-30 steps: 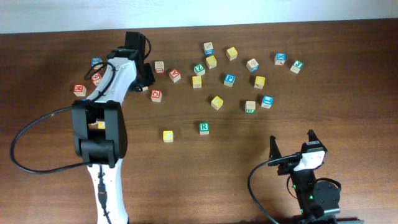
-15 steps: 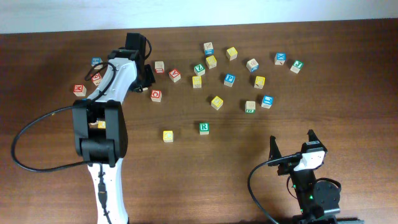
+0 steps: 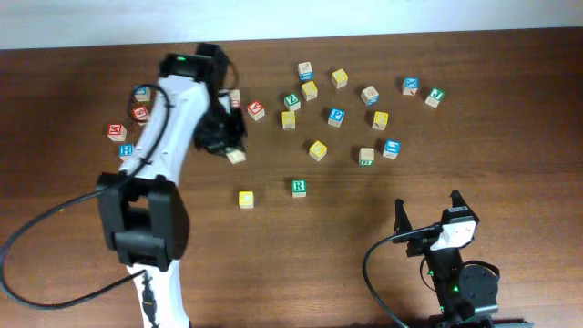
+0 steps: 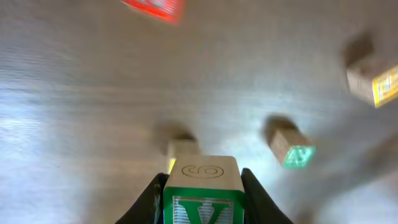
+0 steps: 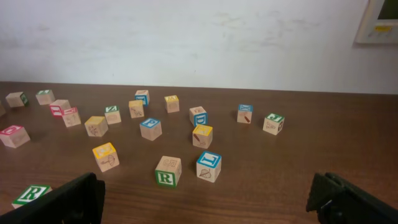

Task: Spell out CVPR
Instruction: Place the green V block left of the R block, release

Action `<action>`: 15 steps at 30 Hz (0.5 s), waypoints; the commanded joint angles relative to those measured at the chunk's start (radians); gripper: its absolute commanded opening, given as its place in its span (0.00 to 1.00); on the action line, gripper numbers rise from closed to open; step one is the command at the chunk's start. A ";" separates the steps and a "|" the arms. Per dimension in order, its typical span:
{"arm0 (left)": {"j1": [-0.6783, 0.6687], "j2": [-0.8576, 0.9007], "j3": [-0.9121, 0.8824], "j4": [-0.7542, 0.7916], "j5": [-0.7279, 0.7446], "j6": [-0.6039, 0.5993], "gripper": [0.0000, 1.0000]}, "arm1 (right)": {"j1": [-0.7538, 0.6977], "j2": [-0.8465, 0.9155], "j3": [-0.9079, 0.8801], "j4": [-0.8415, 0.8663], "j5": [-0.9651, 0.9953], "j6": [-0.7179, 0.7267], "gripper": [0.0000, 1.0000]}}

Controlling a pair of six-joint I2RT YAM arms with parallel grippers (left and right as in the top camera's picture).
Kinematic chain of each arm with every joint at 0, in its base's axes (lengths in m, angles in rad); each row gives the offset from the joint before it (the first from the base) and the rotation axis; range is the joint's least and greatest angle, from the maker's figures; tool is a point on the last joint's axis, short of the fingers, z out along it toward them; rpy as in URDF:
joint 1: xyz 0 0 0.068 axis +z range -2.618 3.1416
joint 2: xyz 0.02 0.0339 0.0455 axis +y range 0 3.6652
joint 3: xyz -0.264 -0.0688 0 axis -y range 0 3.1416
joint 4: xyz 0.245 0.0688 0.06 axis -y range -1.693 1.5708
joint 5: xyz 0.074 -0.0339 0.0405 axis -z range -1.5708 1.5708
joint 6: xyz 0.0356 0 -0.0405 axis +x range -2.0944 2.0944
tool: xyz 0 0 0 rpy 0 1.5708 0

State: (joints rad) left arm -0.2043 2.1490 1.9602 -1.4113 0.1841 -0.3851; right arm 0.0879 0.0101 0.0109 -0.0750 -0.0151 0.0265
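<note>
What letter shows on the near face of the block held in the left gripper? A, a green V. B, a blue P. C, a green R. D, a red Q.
A: in the left wrist view, the block clamped in the left gripper shows a green V on the face toward the camera.

The lower edge is cutting off the V block (image 4: 202, 193) (its letter half showing); blur is smearing the red block (image 4: 155, 7).
</note>
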 commanded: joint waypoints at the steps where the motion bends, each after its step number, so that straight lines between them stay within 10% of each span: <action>1: -0.132 -0.014 -0.054 -0.020 -0.027 0.019 0.22 | -0.005 -0.006 -0.005 -0.005 0.012 0.003 0.98; 15: -0.269 -0.014 -0.372 0.259 -0.105 -0.064 0.30 | -0.005 -0.006 -0.005 -0.005 0.012 0.003 0.98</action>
State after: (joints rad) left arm -0.4747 2.1487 1.5921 -1.1534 0.1104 -0.4385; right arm 0.0883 0.0101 0.0109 -0.0750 -0.0151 0.0261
